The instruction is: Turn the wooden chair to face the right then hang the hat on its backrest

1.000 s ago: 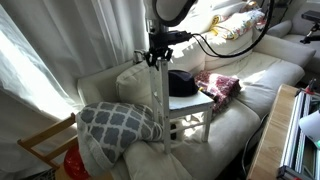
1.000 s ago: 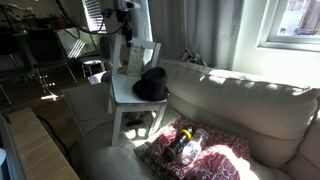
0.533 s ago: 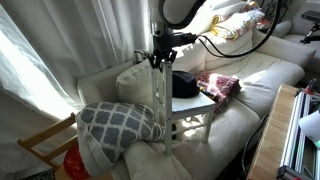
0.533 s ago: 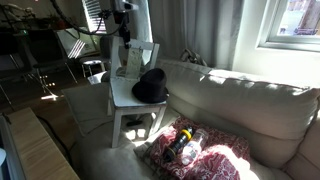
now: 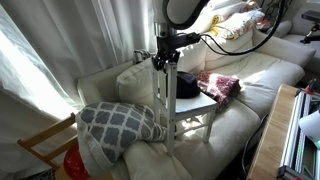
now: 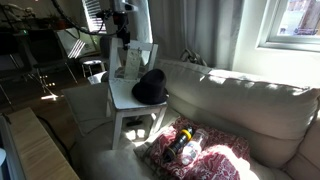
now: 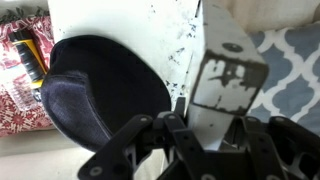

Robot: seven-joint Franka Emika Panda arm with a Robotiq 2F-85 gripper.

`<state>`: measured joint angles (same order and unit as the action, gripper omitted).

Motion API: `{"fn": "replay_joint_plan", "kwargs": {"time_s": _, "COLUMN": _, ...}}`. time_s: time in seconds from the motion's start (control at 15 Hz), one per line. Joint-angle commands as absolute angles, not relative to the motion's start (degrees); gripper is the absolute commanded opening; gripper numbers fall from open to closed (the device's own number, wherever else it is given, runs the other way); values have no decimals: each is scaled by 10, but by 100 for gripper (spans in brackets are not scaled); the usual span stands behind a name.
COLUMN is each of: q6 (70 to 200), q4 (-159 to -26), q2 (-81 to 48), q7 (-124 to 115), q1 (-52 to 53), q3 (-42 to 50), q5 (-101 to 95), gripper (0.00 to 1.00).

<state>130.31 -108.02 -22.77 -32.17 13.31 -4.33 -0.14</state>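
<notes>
Pale whitewashed wood is catching the sunlight where the small wooden chair (image 5: 192,104) (image 6: 125,96) is standing upright on the seat cushions of a cream sofa (image 5: 255,72), and both exterior views are showing it with all its legs down on the cushion. The Robotiq gripper (image 5: 162,58) is reaching down from above and is clamping the top rail of the backrest (image 5: 163,92), its dark fingers pinching the rail from both sides; in an exterior view (image 6: 122,38) it is sitting right at the top of the slatted back (image 6: 136,58). From the wrist view the gripper (image 7: 190,118) is filling the lower edge, with the white rail caught between its linkages. The hat (image 5: 183,84), a black felt fedora, is lying crown-up on the chair seat, not hanging on anything. In an exterior view (image 6: 150,86) it is resting toward the right side of the seat, just in front of the back, and in the wrist view (image 7: 95,95) its brim is reaching to the seat's edge. A grey pillow with a white lattice pattern (image 5: 118,122) is leaning against the sofa just left of the chair, nearer the camera. A red patterned cloth (image 5: 218,85) is lying on the cushion just right of the chair. A tan wooden chair frame (image 5: 45,145) is standing at the near left, off the sofa and well apart from the white chair.
</notes>
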Motion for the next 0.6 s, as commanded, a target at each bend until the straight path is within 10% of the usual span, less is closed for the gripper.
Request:
{"fn": "replay_joint_plan", "kwargs": {"time_s": 0.0, "q6": 1288, "q4": -1124, "q2": -206, "q7": -261, "q1": 127, "q3": -56, "q5": 19, "gripper": 7}}
{"fn": "replay_joint_plan", "kwargs": {"time_s": 0.13, "q6": 1296, "q4": -1131, "q2": -204, "q7": -276, "q1": 131, "q3": -54, "q5": 19, "gripper": 7}}
{"fn": "replay_joint_plan", "kwargs": {"time_s": 0.2, "q6": 1300, "q4": -1100, "q2": -218, "q7": -308, "q1": 138, "q3": -46, "q5": 13, "gripper": 26}}
{"fn": "replay_joint_plan", "kwargs": {"time_s": 0.53, "q6": 1300, "q4": -1104, "q2": -216, "q7": -308, "q1": 137, "q3": -46, "q5": 14, "gripper": 26}}
